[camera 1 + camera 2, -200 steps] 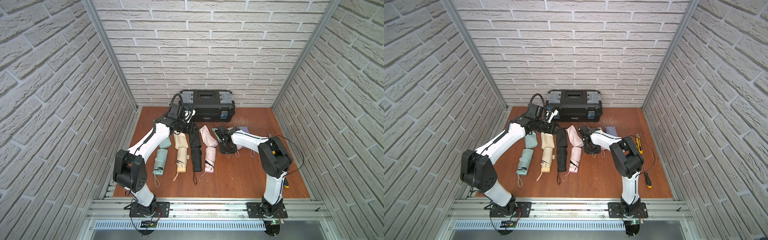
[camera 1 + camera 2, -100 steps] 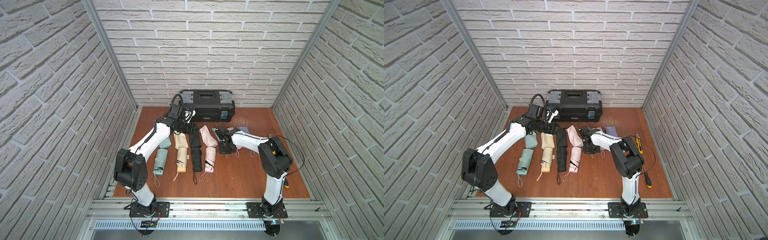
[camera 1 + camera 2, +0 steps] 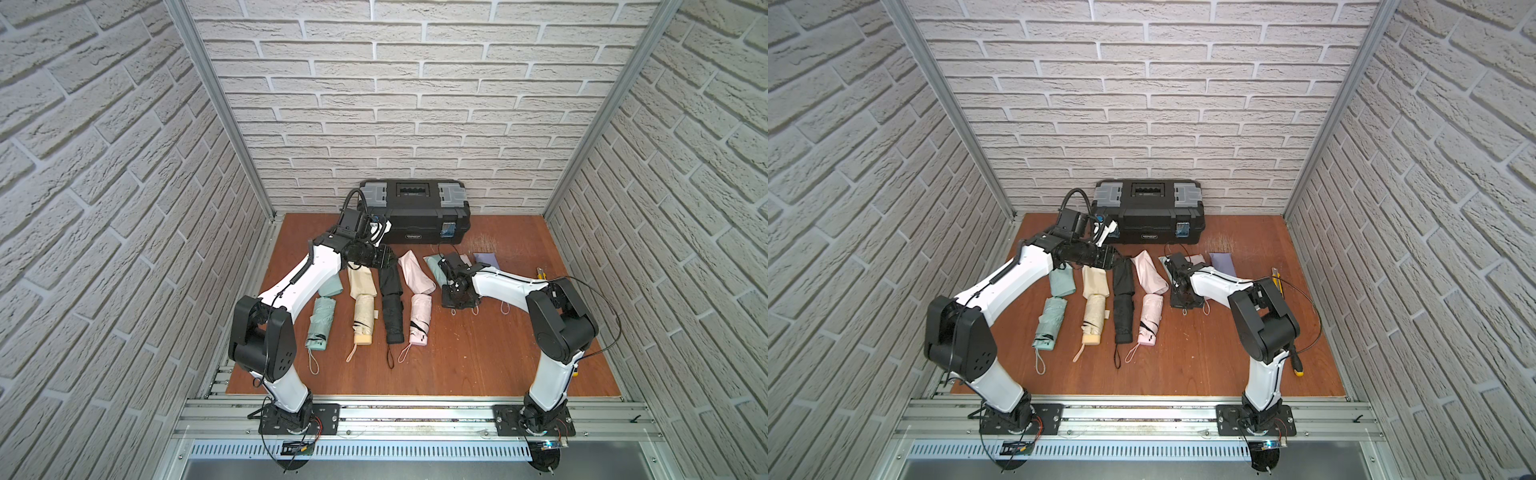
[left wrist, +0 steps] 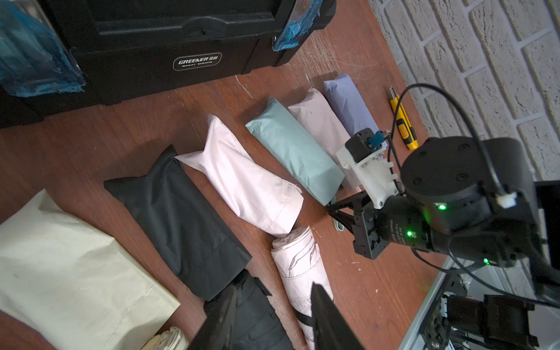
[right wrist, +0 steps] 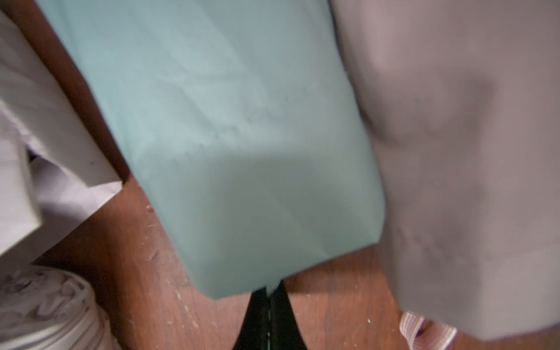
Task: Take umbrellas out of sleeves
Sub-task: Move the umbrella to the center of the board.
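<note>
Fingers (image 5: 285,327) on the right arm pinch shut at the mouth of the mint sleeve (image 5: 242,151); left fingers (image 4: 327,321) hang apart, empty. Next, I think: pull that umbrella out slowly.

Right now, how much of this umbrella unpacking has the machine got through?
Done: four plump rolled umbrellas, mint, cream, black and pink, lie outside their limp fabric sleeves. In hand: the right pincer is shut at the mouth of a second mint fabric sleeve, apparently on its strap. Still to do: the pink and lavender sleeves beside it look full. The left pincer is open.
</note>
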You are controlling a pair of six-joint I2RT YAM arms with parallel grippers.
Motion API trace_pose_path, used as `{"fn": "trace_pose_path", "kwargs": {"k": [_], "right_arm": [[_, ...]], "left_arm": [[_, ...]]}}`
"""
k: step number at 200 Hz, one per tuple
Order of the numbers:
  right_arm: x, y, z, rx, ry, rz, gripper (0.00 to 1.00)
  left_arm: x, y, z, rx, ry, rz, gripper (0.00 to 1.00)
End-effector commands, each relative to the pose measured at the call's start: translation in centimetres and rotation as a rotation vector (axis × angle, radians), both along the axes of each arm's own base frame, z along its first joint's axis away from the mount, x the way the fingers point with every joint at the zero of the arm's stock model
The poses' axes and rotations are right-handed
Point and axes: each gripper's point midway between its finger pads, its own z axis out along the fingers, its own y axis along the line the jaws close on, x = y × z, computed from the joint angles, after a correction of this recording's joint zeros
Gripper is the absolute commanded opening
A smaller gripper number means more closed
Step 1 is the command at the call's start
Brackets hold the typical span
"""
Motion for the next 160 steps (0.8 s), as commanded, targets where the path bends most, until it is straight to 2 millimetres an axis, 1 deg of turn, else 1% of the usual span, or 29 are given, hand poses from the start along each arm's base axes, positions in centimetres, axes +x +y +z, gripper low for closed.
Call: {"fn": "trace_pose_path", "kwargs": {"k": [1, 35, 70, 86, 115, 160], "right_arm": [[-1.2, 0.0, -1.6, 0.016, 0.045, 0.022, 0.03], [-1.4, 0.2, -1.2, 0.035, 0.041, 0.038, 0.03], [-1.8, 1.2, -1.2, 0.098, 0.054, 0.041, 0.03], [-1.9, 1.7, -0.8, 0.128, 0.045, 0.035, 0.03], [-2.0, 1.8, -0.1, 0.130, 0.027, 0.032, 0.03], [-2.4, 2.1, 0.6, 0.137, 0.010, 0.015, 0.03]], "left_arm": [[1.0, 0.4, 0.3, 0.013, -0.022, 0.000, 0.41], [1.0, 0.7, 0.4, 0.021, -0.031, -0.006, 0.40], [1.4, 1.0, 0.4, 0.014, -0.023, 0.005, 0.40], [1.3, 0.9, 0.5, 0.007, -0.020, 0.005, 0.40], [1.2, 0.8, 0.5, 0.001, -0.016, 0.001, 0.40], [0.9, 0.7, 1.4, -0.020, -0.026, -0.006, 0.40]]}}
